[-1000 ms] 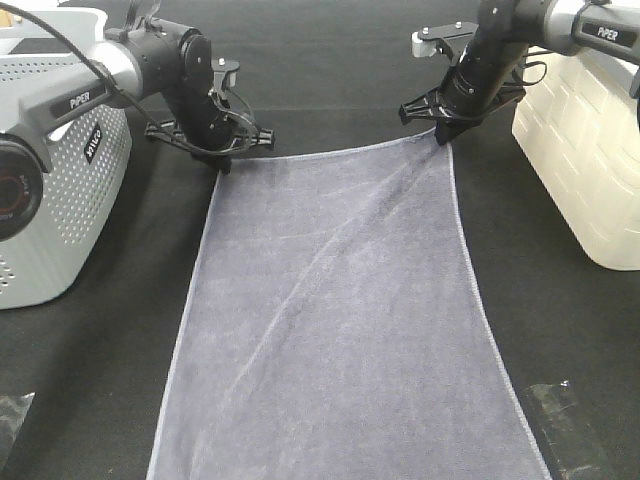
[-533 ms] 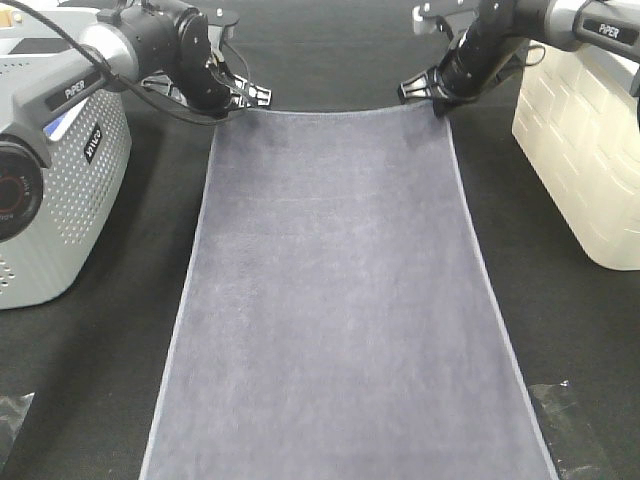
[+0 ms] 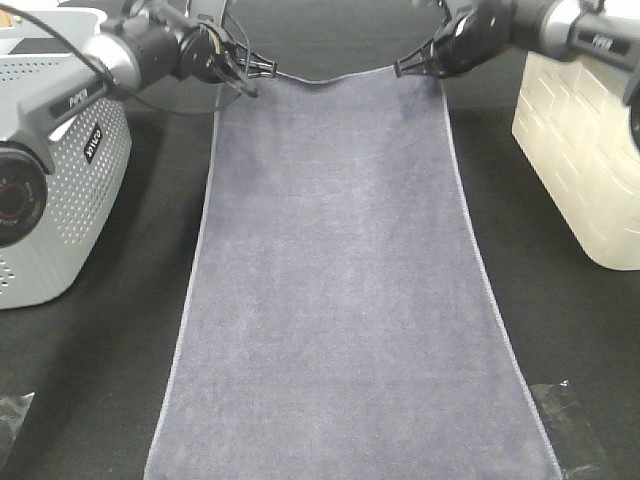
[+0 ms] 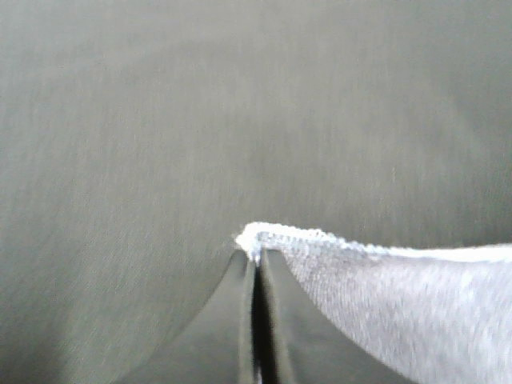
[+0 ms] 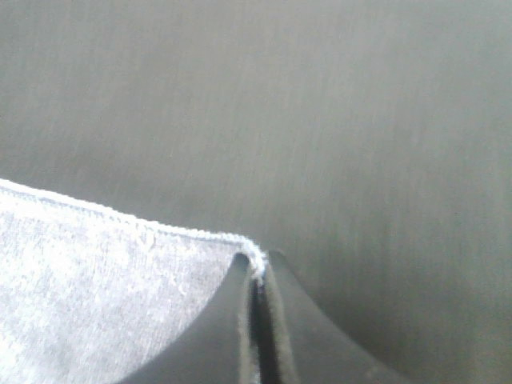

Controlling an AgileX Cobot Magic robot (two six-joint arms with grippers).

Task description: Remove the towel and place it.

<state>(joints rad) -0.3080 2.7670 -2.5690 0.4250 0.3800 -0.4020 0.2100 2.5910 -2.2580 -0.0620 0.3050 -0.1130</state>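
Long rectangular terry towel [image 3: 340, 280]: slate grey-purple, pale hem. Perforated plastic basket [image 3: 60, 200] by left gripper [image 3: 246, 86]: light grey, dotted. Moulded bin [image 3: 585, 150] by right gripper [image 3: 436, 72]: cream, brick-patterned.

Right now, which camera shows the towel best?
The exterior high view: the towel lies stretched out, far corners held by the left gripper and right gripper. Each wrist view shows only one hemmed corner.

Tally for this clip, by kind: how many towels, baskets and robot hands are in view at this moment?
Towels: 1, the towel
Baskets: 2, the perforated white basket and the cream basket
Robot hands: 2, the left hand and the right hand, each shut on a far corner of the towel
Total: 5
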